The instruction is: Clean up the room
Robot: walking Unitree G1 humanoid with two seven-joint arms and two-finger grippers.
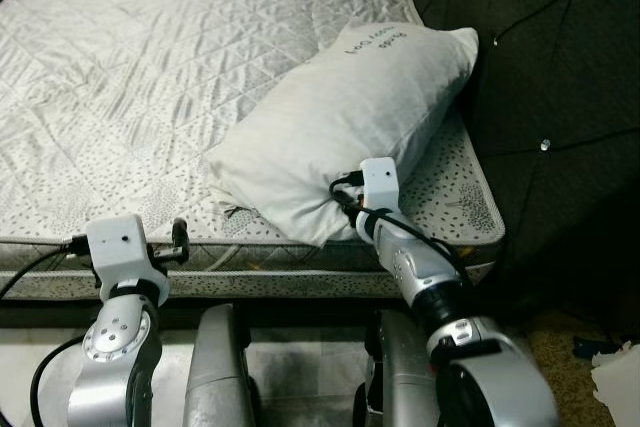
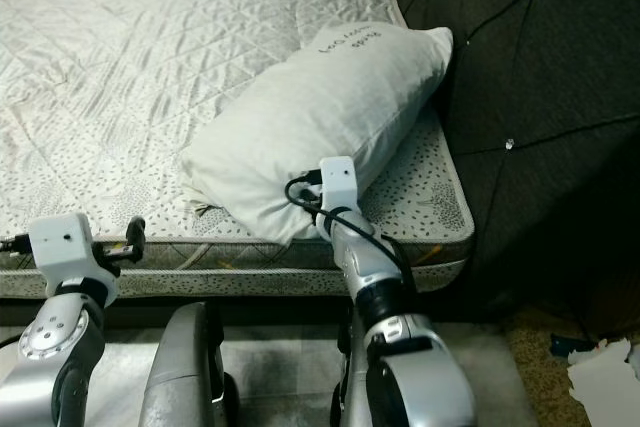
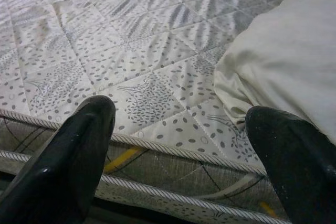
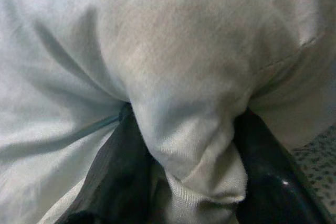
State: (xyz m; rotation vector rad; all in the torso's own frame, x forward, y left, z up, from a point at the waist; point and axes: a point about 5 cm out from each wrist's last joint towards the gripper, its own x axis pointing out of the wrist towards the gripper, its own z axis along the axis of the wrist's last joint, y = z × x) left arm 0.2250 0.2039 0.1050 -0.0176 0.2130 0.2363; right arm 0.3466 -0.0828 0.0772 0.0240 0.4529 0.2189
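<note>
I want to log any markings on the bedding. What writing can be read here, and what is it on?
Pillow: two short lines of dark handwriting near its upper corner, by the headboard; too small and tilted to read.
Mattress: printed pattern only, no text.
The right gripper is pinching the pillow's near corner.

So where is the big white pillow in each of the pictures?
Left eye view: the pillow lies on the mattress right of centre, near the dark headboard.
Right eye view: the same pillow, near the middle.
Left wrist view: its pale corner beside the left gripper, whose fingers stand apart.
Right wrist view: a fold of pillow pinched in the right gripper.
Shared landmark: the speckled mattress.
</note>
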